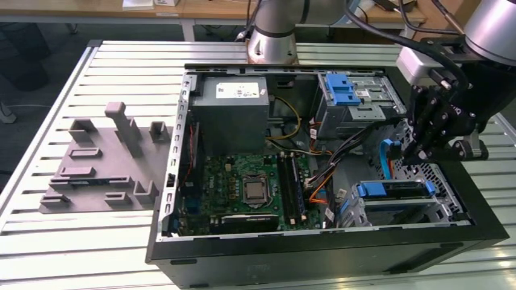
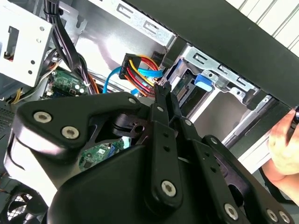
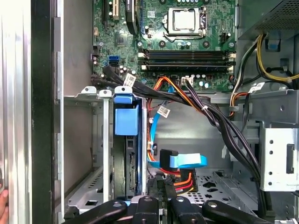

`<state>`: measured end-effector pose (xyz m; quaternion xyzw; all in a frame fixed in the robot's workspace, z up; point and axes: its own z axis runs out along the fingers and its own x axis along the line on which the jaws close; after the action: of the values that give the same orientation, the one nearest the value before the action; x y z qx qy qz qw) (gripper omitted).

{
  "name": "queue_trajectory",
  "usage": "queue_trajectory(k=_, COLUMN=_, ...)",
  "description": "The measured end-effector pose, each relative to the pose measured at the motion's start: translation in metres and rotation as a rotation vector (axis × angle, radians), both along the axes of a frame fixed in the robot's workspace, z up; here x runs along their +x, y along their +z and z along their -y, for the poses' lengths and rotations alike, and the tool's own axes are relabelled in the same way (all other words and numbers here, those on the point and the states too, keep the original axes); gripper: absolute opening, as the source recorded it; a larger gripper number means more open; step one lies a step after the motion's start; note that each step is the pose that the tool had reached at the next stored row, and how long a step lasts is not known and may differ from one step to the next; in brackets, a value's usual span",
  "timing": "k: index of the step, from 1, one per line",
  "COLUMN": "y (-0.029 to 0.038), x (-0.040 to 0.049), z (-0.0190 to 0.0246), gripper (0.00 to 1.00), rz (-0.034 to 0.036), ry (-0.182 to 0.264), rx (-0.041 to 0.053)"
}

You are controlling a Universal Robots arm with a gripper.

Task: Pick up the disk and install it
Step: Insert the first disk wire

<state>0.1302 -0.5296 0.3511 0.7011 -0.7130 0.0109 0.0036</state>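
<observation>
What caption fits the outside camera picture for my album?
Robot gripper hovering over the open computer case, near the blue-framed disk sitting in its bay.

The arm reaches down from the exterior view's right, its gripper (image 1: 417, 158) pointing downward, fingers closed together

The case (image 1: 322, 257) is black outside and grey metal inside. The motherboard (image 1: 241, 190) is green, with a silver socket (image 1: 255, 188) at its middle and black slots. At its 12 o'clock the power box (image 1: 234, 115) is grey with a white sticker. The disk (image 1: 393, 189) has a blue frame; in the first wrist view its blue tab (image 3: 126, 119) stands out against grey. The flat cable (image 3: 187, 161) is light blue; wires (image 3: 184, 179) are red, orange and yellow. The gripper (image 1: 421, 154) is black. The desk (image 1: 89, 241) is white, ribbed in strips.
</observation>
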Motion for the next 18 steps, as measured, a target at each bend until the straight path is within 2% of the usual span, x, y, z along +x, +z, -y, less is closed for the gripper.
queue_trajectory(k=2, y=-0.0001, x=0.0003, z=0.0001, gripper=0.17, rz=-0.0109, ry=0.0, rx=-0.0001)
queue_trajectory(k=4, y=-0.0004, x=0.0006, z=0.0003, gripper=0.17, rz=-0.0156, ry=0.0, rx=0.0)
queue_trajectory(k=7, y=-0.0014, x=0.0007, z=0.0025, gripper=0.17, rz=-0.0161, ry=-0.001, rx=-0.0002)
queue_trajectory(k=15, y=-0.0067, x=0.0008, z=0.014, gripper=0.17, rz=-0.0161, ry=-0.002, rx=-0.0001)
queue_trajectory(k=18, y=-0.0071, x=0.0008, z=0.0166, gripper=0.17, rz=-0.0161, ry=-0.004, rx=-0.0007)
